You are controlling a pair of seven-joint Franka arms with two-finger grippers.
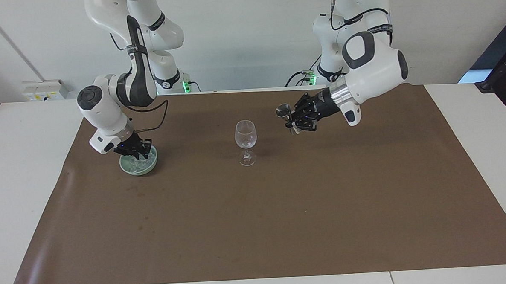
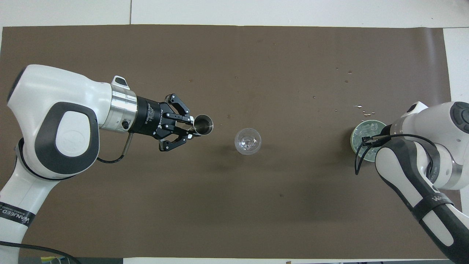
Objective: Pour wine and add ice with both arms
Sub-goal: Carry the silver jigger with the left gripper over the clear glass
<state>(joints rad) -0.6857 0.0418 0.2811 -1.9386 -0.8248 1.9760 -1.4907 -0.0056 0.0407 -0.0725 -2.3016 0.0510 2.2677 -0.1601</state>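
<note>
A clear, empty wine glass [image 1: 245, 136] stands upright at the middle of the brown mat; it also shows in the overhead view [image 2: 248, 141]. My left gripper [image 1: 293, 123] is shut on a small metal jigger [image 1: 283, 111] and holds it upright in the air beside the glass, toward the left arm's end [image 2: 194, 127]. The jigger's open cup [image 2: 203, 124] is short of the glass rim. My right gripper [image 1: 136, 154] is down in a pale green bowl [image 1: 140, 171] that holds ice [image 1: 144, 162]. In the overhead view the right arm covers part of the bowl [image 2: 352, 137].
The brown mat [image 1: 256, 227] covers most of the white table. Small water drops [image 2: 361, 109] lie on the mat just farther from the robots than the bowl.
</note>
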